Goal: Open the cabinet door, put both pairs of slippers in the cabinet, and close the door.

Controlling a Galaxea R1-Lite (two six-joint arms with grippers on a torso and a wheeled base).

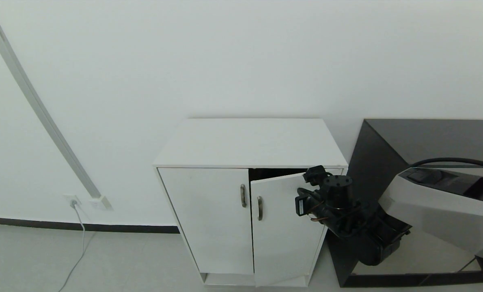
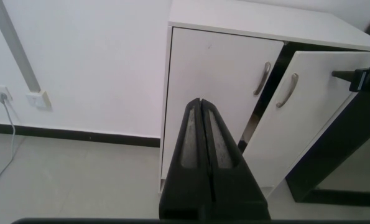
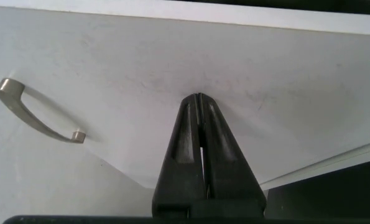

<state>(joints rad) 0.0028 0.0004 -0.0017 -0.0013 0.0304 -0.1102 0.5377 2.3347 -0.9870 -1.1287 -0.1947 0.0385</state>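
Centrally, the white cabinet (image 1: 249, 142) stands on the floor against the wall, just beside a black unit (image 1: 387, 150). Its left door (image 1: 205, 219) is flush, while the right door (image 1: 282, 235) hangs slightly ajar, with a dark gap along its top edge. The right tool (image 3: 200, 99), fingers together and holding nothing, meets that door's face, away from its handle (image 1: 259, 208). The left tool (image 2: 201, 102), likewise closed and empty, hangs apart from the cabinet front.

Black cabled arm (image 1: 347, 213), tapered black claw (image 3: 200, 99)

one cabinet (image 1: 249, 142), two doors (image 1: 207, 219) (image 1: 284, 239), two handles (image 1: 243, 195) (image 1: 259, 208)
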